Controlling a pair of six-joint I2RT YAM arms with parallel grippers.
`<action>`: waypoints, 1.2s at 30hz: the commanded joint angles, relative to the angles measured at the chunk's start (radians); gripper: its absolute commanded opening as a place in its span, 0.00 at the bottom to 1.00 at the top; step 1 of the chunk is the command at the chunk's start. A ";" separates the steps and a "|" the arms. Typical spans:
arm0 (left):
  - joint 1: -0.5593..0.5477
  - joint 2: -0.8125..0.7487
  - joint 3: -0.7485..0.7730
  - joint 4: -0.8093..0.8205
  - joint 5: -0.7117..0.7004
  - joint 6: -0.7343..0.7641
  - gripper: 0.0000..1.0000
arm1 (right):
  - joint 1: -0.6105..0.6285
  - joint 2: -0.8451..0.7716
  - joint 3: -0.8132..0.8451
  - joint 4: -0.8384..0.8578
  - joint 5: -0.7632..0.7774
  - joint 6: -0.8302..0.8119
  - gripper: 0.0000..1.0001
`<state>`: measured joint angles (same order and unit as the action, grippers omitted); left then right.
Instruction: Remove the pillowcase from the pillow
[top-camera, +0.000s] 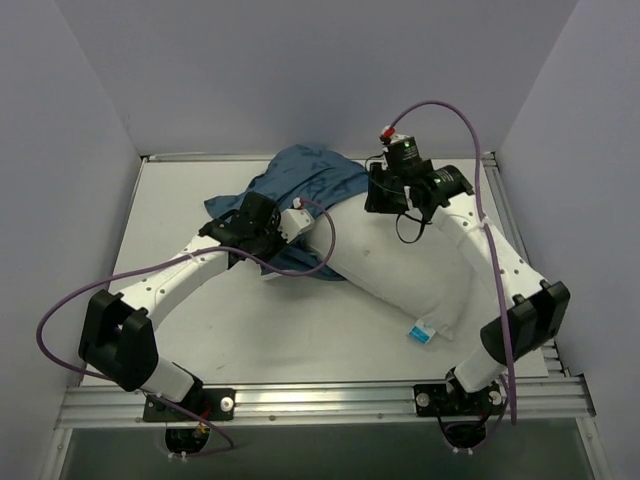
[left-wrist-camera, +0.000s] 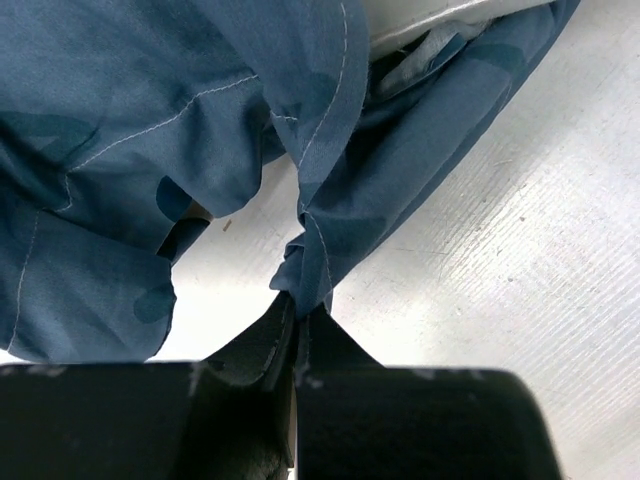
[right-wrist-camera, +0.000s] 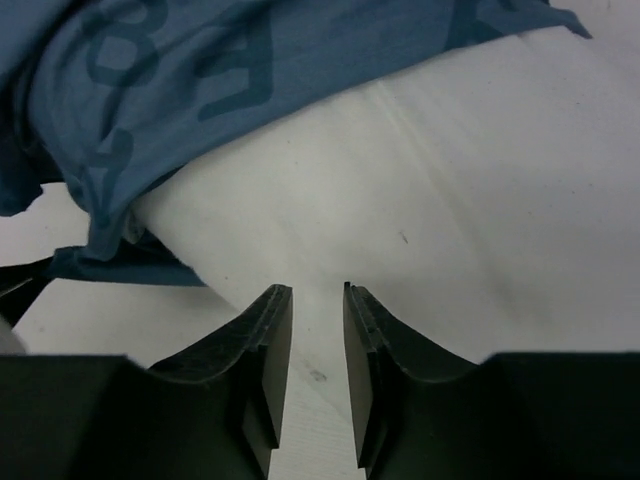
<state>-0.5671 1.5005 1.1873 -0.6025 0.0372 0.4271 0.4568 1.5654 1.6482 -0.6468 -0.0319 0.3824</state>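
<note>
The blue pillowcase (top-camera: 310, 175) is bunched at the far end of the white pillow (top-camera: 400, 280), which lies diagonally with its tag (top-camera: 422, 333) at the near right corner. My left gripper (top-camera: 303, 228) is shut on a fold of the pillowcase; in the left wrist view the jaws (left-wrist-camera: 298, 310) pinch a seam of the blue fabric (left-wrist-camera: 200, 120), and a bit of pillow (left-wrist-camera: 420, 25) shows at the top. My right gripper (top-camera: 386, 205) hovers at the pillow's far side; in its wrist view its jaws (right-wrist-camera: 318, 292) are slightly apart and empty, in front of the bare pillow (right-wrist-camera: 420, 200), with the pillowcase (right-wrist-camera: 200, 70) beyond.
The white table (top-camera: 180, 190) is walled by a pale enclosure. A metal rail (top-camera: 320, 405) runs along the near edge by the arm bases. Purple cables loop above both arms.
</note>
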 joint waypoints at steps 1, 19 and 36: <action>-0.002 -0.060 0.037 0.009 -0.026 -0.007 0.02 | 0.003 0.111 -0.014 0.007 0.058 0.000 0.27; 0.274 -0.037 0.054 0.150 -0.158 -0.002 0.02 | -0.078 -0.031 -0.764 0.233 0.171 0.158 0.00; 0.578 -0.163 0.009 -0.086 0.307 0.200 0.19 | -0.115 0.004 -0.801 0.263 0.092 0.092 0.00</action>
<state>-0.0677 1.4528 1.1725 -0.5995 0.3031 0.5091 0.3786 1.4879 0.9386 -0.0292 -0.1589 0.5728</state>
